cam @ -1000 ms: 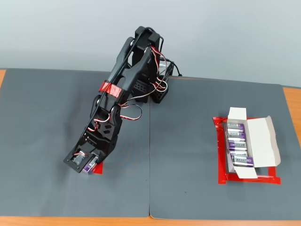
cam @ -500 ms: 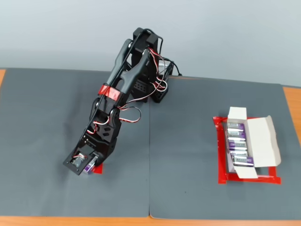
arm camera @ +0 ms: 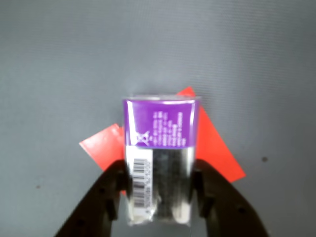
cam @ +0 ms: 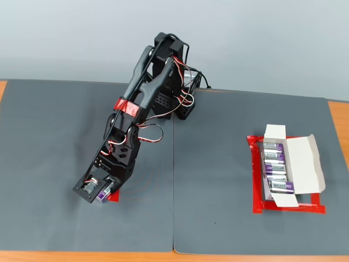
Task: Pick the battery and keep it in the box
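- Gripper [arm camera: 160, 192] clenched on battery [arm camera: 160, 148], over red tape patch [arm camera: 217, 148], low at mat.
- Box [cam: 305, 164] far right in fixed view, w/ batteries inside.
- Pick done; carry + drop-off remain.

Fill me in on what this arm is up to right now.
The arm is reaching down to the left of the fixed view, where its gripper is closed around a purple battery over a small red tape patch on the grey mat. Far to the right, the white box lies open inside a red tape outline, with several similar batteries already lined up inside. This one has not yet been carried over.
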Robot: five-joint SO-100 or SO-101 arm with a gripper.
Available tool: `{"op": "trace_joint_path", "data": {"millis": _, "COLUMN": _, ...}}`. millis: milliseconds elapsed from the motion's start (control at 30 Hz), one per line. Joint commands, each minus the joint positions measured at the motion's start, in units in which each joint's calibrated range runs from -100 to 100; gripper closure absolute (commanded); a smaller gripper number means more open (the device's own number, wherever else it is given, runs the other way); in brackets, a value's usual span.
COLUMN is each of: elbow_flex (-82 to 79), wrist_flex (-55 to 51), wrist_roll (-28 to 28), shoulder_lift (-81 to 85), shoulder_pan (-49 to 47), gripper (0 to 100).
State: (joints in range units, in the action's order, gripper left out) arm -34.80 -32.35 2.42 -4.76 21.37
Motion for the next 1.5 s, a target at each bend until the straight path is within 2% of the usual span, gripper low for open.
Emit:
{"op": "trace_joint_path", "data": {"millis": 0, "elbow_flex": 2.5, "wrist_flex": 0.0, "wrist_roll": 0.1, "shoulder_lift": 1.0, "shoulder_pan": 0.1, "gripper": 98}}
{"op": "trace_joint_path", "data": {"millis": 367, "elbow_flex": 2.8, "wrist_flex": -0.1, "wrist_roll": -0.2, "shoulder_lift": 6.2, "shoulder_pan": 0.1, "gripper": 98}}
{"op": "trace_joint_path", "data": {"millis": 933, "elbow_flex": 2.9, "wrist_flex": -0.1, "wrist_roll": -0.3, "shoulder_lift": 24.0, "shoulder_pan": -1.3, "gripper": 98}}
{"op": "trace_joint_path", "data": {"millis": 1333, "elbow_flex": 2.8, "wrist_flex": -0.1, "wrist_roll": -0.3, "shoulder_lift": 31.7, "shoulder_pan": -13.9, "gripper": 98}}
{"op": "trace_joint_path", "data": {"millis": 1467, "elbow_flex": 2.8, "wrist_flex": 0.0, "wrist_roll": -2.6, "shoulder_lift": 31.8, "shoulder_pan": -19.6, "gripper": 98}}
